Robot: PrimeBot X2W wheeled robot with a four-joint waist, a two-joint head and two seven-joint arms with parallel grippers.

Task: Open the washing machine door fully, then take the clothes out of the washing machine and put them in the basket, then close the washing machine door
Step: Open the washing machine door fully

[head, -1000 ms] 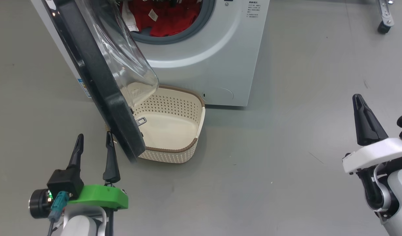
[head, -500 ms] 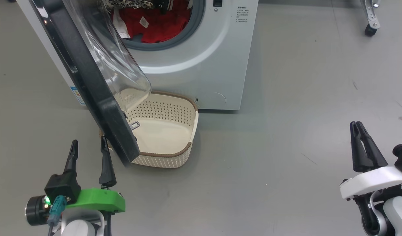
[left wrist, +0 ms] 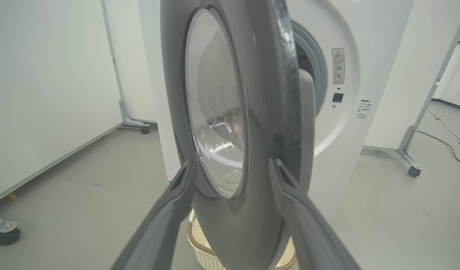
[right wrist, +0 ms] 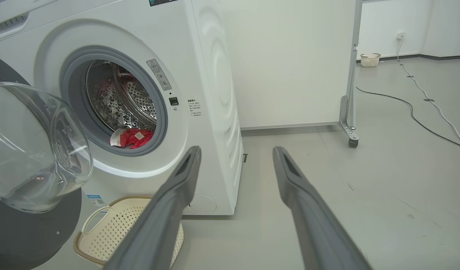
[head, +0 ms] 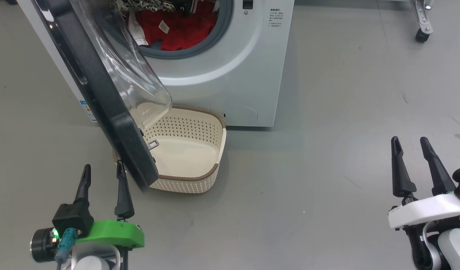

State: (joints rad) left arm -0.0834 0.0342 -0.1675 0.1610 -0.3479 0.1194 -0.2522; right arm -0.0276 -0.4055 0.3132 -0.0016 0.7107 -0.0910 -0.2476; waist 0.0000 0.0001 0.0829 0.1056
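Note:
The white washing machine (head: 230,75) stands at the top, its door (head: 100,97) swung out towards me, black rim edge-on and clear glass bowl (head: 136,75) bulging to the right. Red clothes (head: 173,30) lie in the steel drum (right wrist: 113,101). The cream basket (head: 185,157), nothing in it, sits on the floor under the door. My left gripper (head: 103,168) is open just left of the door's lower end; in the left wrist view the door (left wrist: 252,112) rises right before the gripper (left wrist: 231,167). My right gripper (head: 409,142) is open and holds nothing, far right of the machine.
Grey floor spreads to the right of the machine and basket. A wheeled frame's caster (head: 421,35) stands at the back right. A white partition on casters (right wrist: 349,112) and a floor cable (right wrist: 413,108) lie beyond the machine. Another panel (left wrist: 46,93) stands left.
The camera has shifted, so the whole picture slid. My right gripper has opened, so both fingers now show apart. My left gripper has drawn back slightly from the door's lower end.

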